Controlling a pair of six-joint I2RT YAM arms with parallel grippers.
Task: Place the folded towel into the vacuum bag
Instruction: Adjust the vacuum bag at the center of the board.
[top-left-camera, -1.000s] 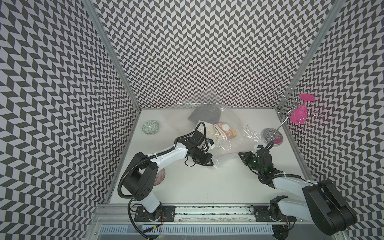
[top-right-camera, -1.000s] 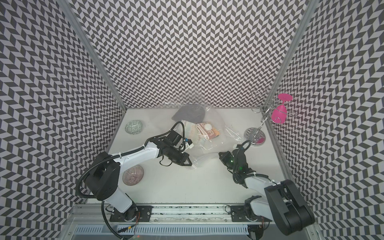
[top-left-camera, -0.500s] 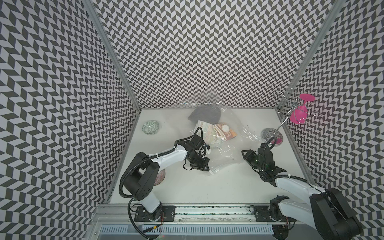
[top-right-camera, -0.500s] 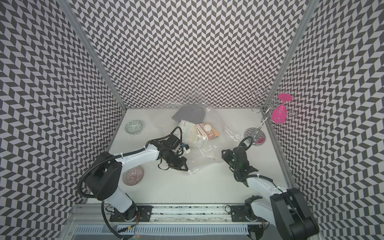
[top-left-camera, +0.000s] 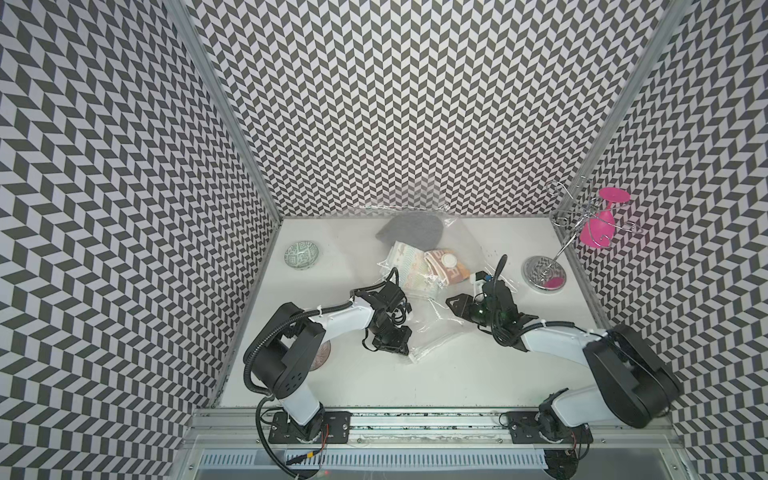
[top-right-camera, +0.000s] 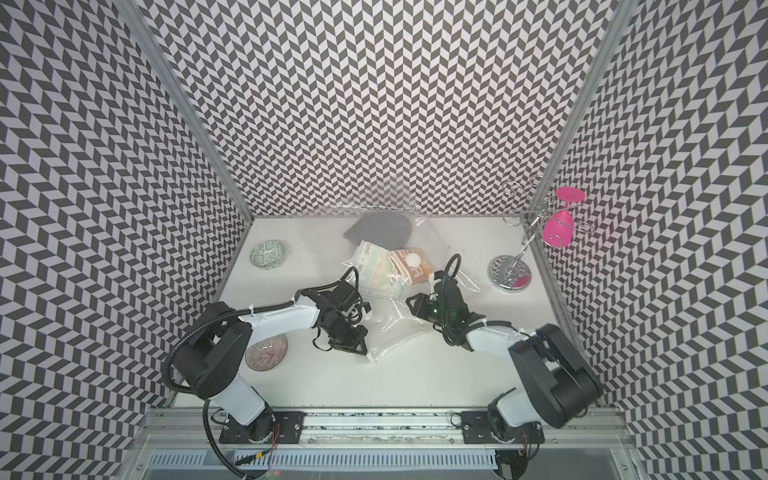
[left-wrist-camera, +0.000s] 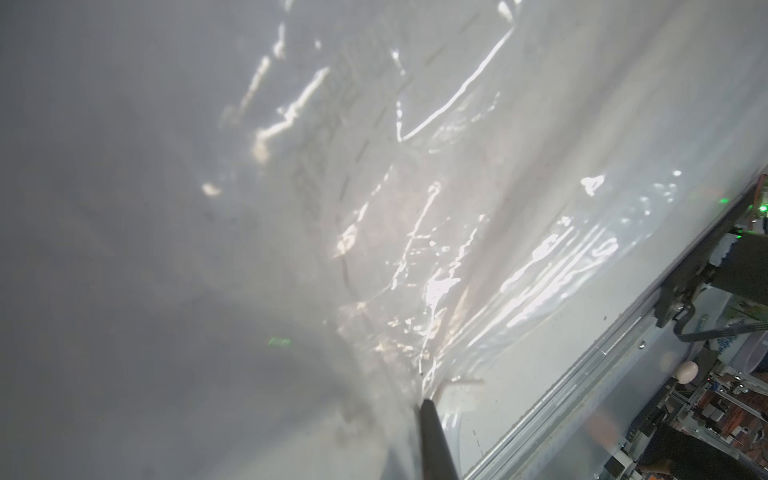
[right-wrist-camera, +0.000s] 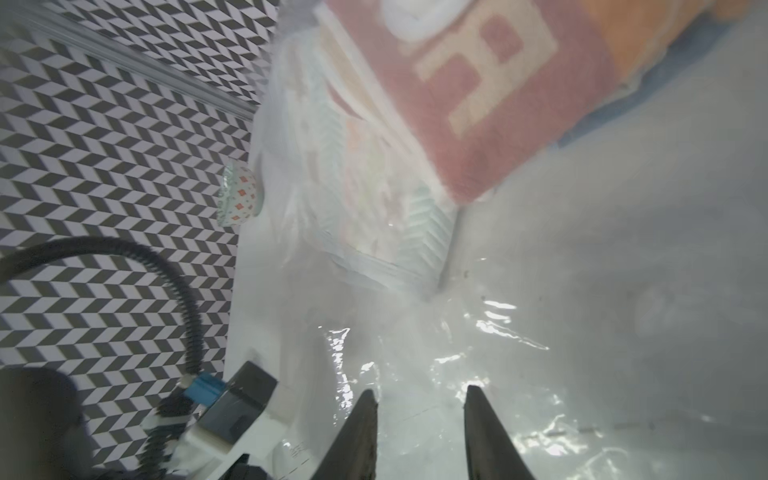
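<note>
The vacuum bag (top-left-camera: 436, 328) (top-right-camera: 395, 328) lies crinkled and transparent across the middle of the table, reaching back to the wall. Inside it a pale patterned folded towel (top-left-camera: 409, 268) (right-wrist-camera: 374, 199) lies beside a red-orange one (top-left-camera: 451, 270) (right-wrist-camera: 478, 104); a grey one (top-left-camera: 411, 228) sits behind them. The white valve cap (top-left-camera: 449, 260) rests over the red towel. My left gripper (top-left-camera: 402, 350) (left-wrist-camera: 424, 405) is shut on the bag's near edge. My right gripper (top-left-camera: 453, 303) (right-wrist-camera: 422, 399) hovers open over the bag's film, just short of the towels.
A green patterned bowl (top-left-camera: 302, 254) (right-wrist-camera: 239, 195) stands at the back left. A brownish bowl (top-right-camera: 266, 352) sits by the left arm's base. A wire rack (top-left-camera: 544, 270) holding a pink glass (top-left-camera: 598, 226) stands at the back right.
My left gripper has drawn the bag's edge toward the front of the table. My right gripper has opened and shifted left toward the towels.
</note>
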